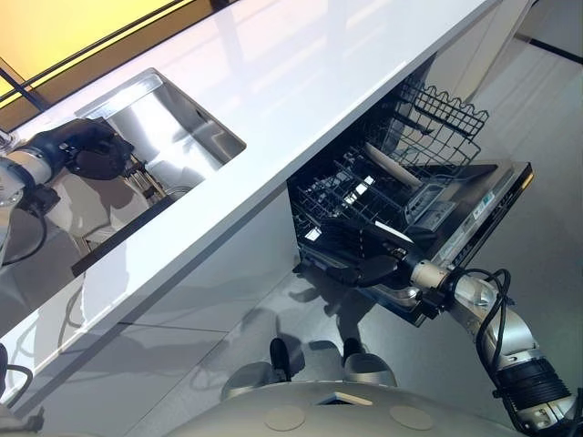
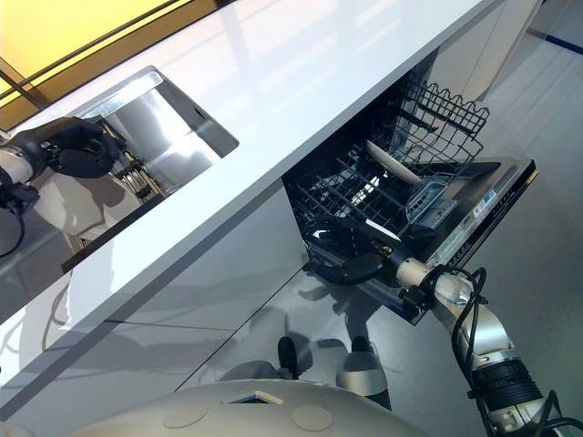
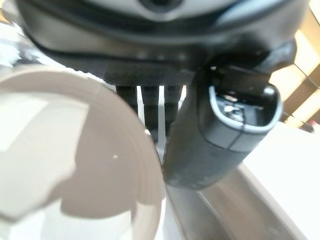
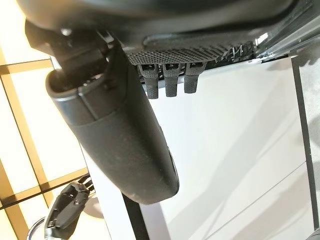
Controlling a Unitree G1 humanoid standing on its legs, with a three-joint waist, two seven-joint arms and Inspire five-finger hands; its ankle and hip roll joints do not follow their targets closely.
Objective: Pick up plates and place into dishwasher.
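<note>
My left hand hovers over the left end of the steel sink, by a dark rack of dishes. In the left wrist view a white plate lies very close. Its rim sits beside the thumb, with the straight fingers behind it. My right hand is open and holds nothing, low at the front corner of the dishwasher's pulled-out lower rack. One white plate stands in that rack.
The dishwasher door is folded down to the right of my right hand. The black wire upper rack sticks out above it. A long white counter runs over the dishwasher and round the sink. Grey floor lies below.
</note>
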